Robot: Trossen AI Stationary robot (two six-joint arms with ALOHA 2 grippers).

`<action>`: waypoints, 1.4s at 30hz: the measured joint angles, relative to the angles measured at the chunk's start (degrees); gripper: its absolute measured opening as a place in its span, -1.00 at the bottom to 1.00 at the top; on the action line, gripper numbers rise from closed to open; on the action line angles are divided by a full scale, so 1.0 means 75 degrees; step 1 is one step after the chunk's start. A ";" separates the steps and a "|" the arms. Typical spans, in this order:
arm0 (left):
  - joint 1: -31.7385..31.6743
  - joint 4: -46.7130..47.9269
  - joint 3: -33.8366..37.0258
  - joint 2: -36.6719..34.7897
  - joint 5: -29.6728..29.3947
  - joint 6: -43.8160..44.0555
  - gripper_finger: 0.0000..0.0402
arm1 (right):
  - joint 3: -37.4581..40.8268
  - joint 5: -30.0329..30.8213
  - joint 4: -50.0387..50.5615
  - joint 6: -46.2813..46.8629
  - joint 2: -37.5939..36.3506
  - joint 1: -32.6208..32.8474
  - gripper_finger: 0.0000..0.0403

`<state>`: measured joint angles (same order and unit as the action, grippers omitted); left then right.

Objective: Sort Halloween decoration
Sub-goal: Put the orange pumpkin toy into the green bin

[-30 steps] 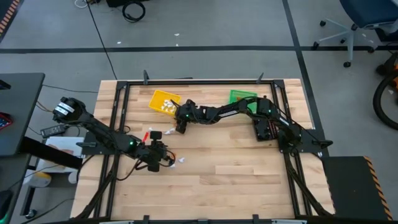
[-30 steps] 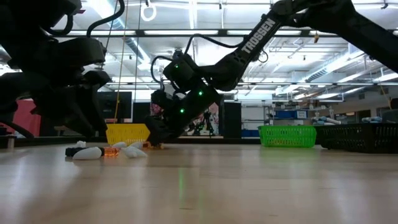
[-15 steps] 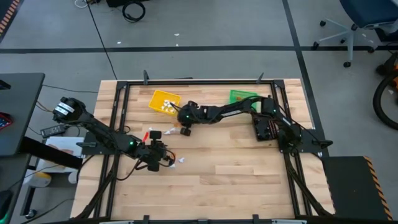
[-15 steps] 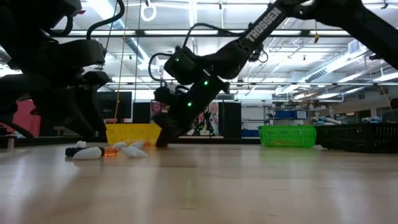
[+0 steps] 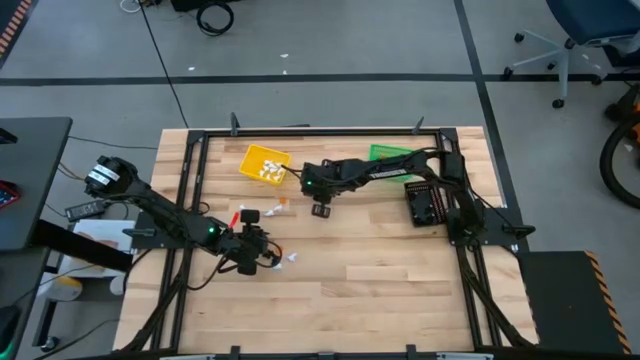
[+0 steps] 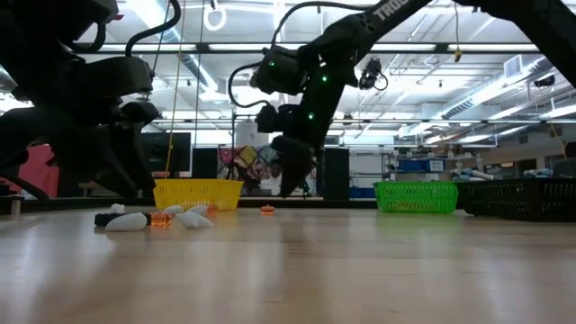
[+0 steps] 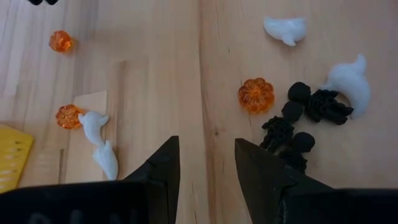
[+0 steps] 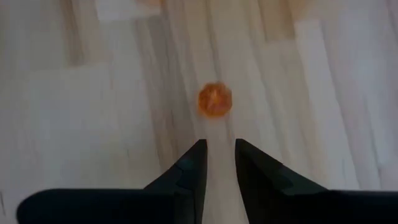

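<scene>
Sorting partly done: small white trinkets [image 5: 268,172] in rectangular yellow plastic bin [image 5: 254,156], upper centre-left. White, orange, black trinkets [image 7: 298,106] loose on table. Left gripper [image 7: 205,165] spread, empty, lower left; right gripper [image 8: 219,163] slightly parted, empty, above orange pumpkin bead [image 8: 214,100].

Open industrial lab: exposed ceiling lights [image 6: 270,47], taped floor [image 5: 300,75], office chair [image 5: 585,40].
</scene>
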<state>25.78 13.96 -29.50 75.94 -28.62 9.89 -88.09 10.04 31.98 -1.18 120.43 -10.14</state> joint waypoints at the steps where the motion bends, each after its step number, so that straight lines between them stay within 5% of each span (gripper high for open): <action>1: 0.0000 -0.0004 0.0000 0.0000 0.0000 0.0000 -0.36 | -0.0006 0.0000 -0.0071 0.0007 -0.0010 -0.0002 -0.56; 8: 0.0015 -0.0007 0.0000 0.0002 0.0023 0.0135 -0.36 | 0.0538 -0.0574 -0.1858 -0.0200 0.0051 -0.0036 -0.39; 22: 0.0026 0.0025 0.0000 0.0000 0.0029 0.0256 -0.36 | 0.2972 -0.0303 -0.6196 0.0333 0.0043 -0.0080 0.01; 29: 0.0023 0.0018 0.0000 0.0000 0.0029 0.0175 -0.36 | 0.3642 -0.0277 -0.7199 0.0360 0.0008 -0.0030 -0.12; 42: 0.0023 0.0058 0.0000 0.0000 0.0026 0.0175 -0.36 | 0.3692 -0.0274 -0.7089 -0.0051 -0.0018 0.0037 -0.55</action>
<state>25.96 14.39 -29.50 75.94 -28.42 11.20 -60.41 7.99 -21.19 -1.56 120.29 -9.87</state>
